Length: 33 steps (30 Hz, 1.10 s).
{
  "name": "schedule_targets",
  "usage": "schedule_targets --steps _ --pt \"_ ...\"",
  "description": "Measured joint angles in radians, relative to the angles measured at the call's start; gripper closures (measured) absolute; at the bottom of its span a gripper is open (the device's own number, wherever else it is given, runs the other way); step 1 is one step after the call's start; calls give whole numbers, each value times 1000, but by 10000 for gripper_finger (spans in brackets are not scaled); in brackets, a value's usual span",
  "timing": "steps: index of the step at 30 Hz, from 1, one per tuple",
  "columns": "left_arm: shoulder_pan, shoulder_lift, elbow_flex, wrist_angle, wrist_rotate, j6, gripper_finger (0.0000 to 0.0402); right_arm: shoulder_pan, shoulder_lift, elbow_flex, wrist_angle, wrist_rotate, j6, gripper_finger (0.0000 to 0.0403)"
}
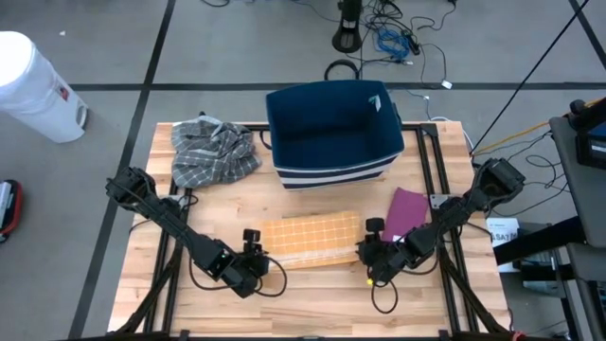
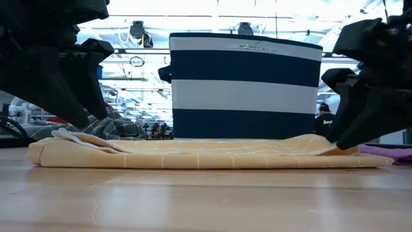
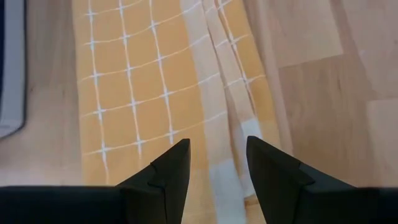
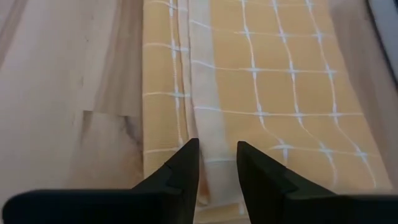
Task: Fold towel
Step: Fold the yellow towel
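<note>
Between your two grippers lies the yellow towel [image 1: 308,241], long axis running left to right across the near table. Left gripper [image 3: 216,163] sits parted over its left end, gripping nothing; right gripper [image 4: 217,163] is narrowing on the right hem (can't tell if it's caught). Blue basket [image 1: 331,133] stands behind, purple cloth [image 1: 409,210] just right.

The yellow checked towel [image 2: 193,154] lies flat and folded on the wooden table [image 2: 206,200], directly in front of the blue and white striped basket [image 2: 244,87]. The left gripper [image 2: 77,96] stands over the towel's left end and the right gripper [image 2: 360,116] touches its right end. A purple cloth [image 2: 393,152] lies just beside the towel's right end.
</note>
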Motion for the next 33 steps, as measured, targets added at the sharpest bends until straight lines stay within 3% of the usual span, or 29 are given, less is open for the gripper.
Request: schedule_targets --steps 7,13,22,28,33 --pt "0 0 0 -25 12 4 237 16 0 1 0 13 8 319" --pt "29 0 -14 -11 124 -31 237 16 0 1 -2 7 44 319" --pt "52 0 -62 -8 163 -105 237 19 0 1 -30 -107 121 319" --pt "46 0 -61 -44 196 -106 237 52 0 25 -20 -123 105 318" --pt "43 -6 -53 -43 198 -105 237 76 0 52 33 -119 41 279"
